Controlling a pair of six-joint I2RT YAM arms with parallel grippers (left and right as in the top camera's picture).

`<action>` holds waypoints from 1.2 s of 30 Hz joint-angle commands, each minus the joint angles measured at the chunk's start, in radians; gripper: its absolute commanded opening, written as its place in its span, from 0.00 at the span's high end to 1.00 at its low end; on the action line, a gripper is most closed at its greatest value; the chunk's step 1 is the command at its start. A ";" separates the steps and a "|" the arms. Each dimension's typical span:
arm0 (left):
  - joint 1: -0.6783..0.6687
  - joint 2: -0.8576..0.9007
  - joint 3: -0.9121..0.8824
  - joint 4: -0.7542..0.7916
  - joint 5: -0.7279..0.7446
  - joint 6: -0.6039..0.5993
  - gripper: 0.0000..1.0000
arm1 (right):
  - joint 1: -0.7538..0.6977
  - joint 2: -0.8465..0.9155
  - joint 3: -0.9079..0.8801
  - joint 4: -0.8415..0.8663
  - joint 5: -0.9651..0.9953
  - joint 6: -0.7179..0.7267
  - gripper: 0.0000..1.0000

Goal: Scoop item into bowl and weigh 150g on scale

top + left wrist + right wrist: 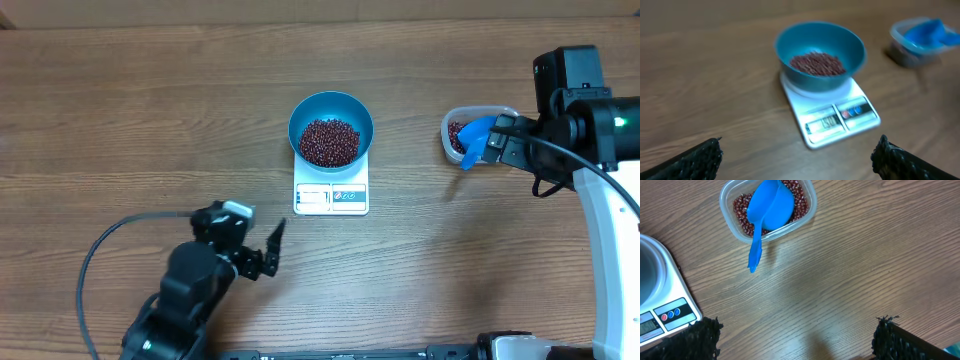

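Overhead: the bowl (304,112) of beans (329,141) sits on the scale (331,199), and the scoop (478,138) lies in the tub (446,127). Left wrist: the left gripper (797,160) gapes wide, empty. Right wrist: the right gripper (797,340) does likewise. The beans look loose and rolling, so take the light, stiff scoop by its overhanging handle.

soft, even light fills the counter (150,120), with only small faint shadows. the left wrist view is blurry; the bowl (815,37) and tub (897,52) look smeared. the other views are sharp.
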 commanded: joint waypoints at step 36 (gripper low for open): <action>0.447 -0.485 -0.415 0.273 0.120 -0.061 0.01 | -0.001 -0.014 0.026 0.004 0.010 -0.008 0.00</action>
